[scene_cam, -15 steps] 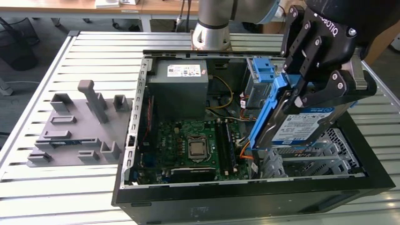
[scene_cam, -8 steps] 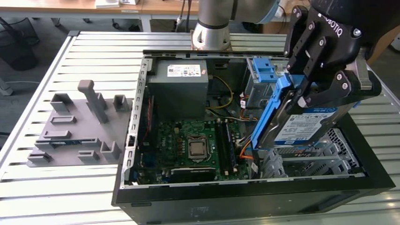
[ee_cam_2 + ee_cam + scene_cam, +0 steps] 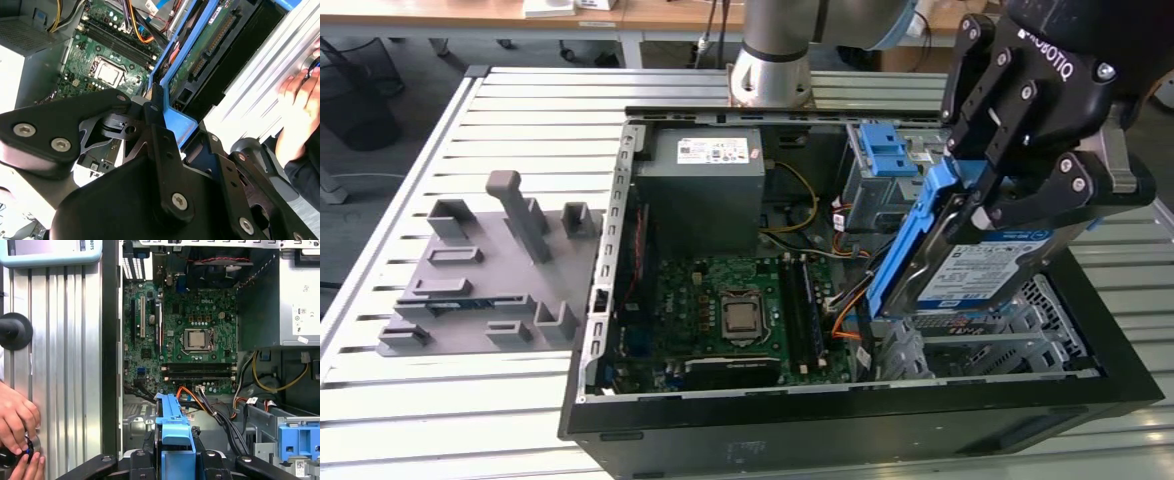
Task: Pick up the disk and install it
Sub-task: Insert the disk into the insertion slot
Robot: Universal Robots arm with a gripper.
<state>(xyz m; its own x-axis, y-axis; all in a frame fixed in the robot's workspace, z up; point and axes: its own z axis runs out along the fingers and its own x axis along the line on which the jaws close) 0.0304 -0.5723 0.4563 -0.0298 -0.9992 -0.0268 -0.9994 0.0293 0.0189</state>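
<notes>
Disk (image 3: 981, 275), tilted on edge in its blue bracket, sits clamped in the gripper (image 3: 1011, 203) over the open computer case (image 3: 854, 425); inside lie the motherboard (image 3: 720, 300) and power supply (image 3: 700, 190).

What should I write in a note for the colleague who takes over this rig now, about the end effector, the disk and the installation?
End effector: shut on the disk, gripping its blue bracket.
Disk: held tilted, on edge, over the open computer case, at the exterior view's right.
Done: disk picked up.
Left: disk not yet seated in the case.
A person's hand is on the table beside the case.
</notes>
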